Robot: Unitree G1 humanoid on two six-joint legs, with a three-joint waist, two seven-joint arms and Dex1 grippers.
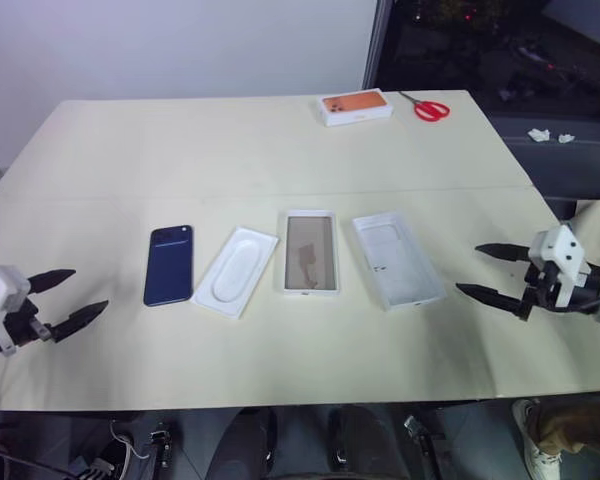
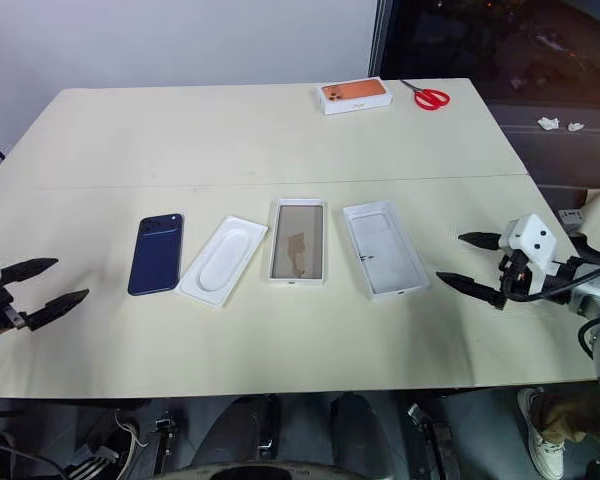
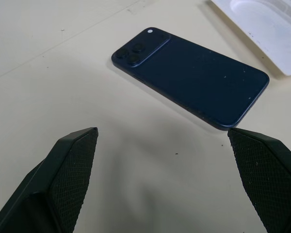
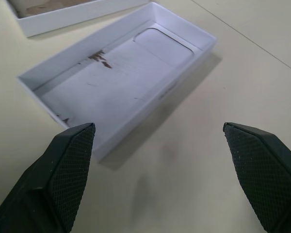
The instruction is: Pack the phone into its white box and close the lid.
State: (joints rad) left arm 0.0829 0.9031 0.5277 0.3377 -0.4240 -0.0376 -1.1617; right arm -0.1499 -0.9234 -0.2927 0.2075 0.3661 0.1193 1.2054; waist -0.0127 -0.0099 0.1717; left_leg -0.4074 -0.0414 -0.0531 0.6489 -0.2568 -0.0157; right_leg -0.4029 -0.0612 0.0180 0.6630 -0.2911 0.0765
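While both arms hang out at the table's near corners, the four flat pieces lie in a row across the middle of the cream table [image 1: 280, 140]. Farthest to the robot's left is the slim dark navy-blue phone [image 1: 169, 264], back up, its camera cluster at the far end. Next comes a thin white insert with an oval recess [image 1: 236, 271], then the shallow white box with a tan-brown floor [image 1: 310, 252], then the white cardboard lid [image 1: 398, 259] lying inside-up — its printed face is hidden against the table.

The left gripper [image 1: 68, 298] has its black fingers spread wide, empty, near the phone. The right gripper [image 1: 498, 271] is likewise spread and empty, just beside the lid.

At the far edge sit an orange-topped white box [image 1: 356, 106] and red-handled scissors [image 1: 429, 107].
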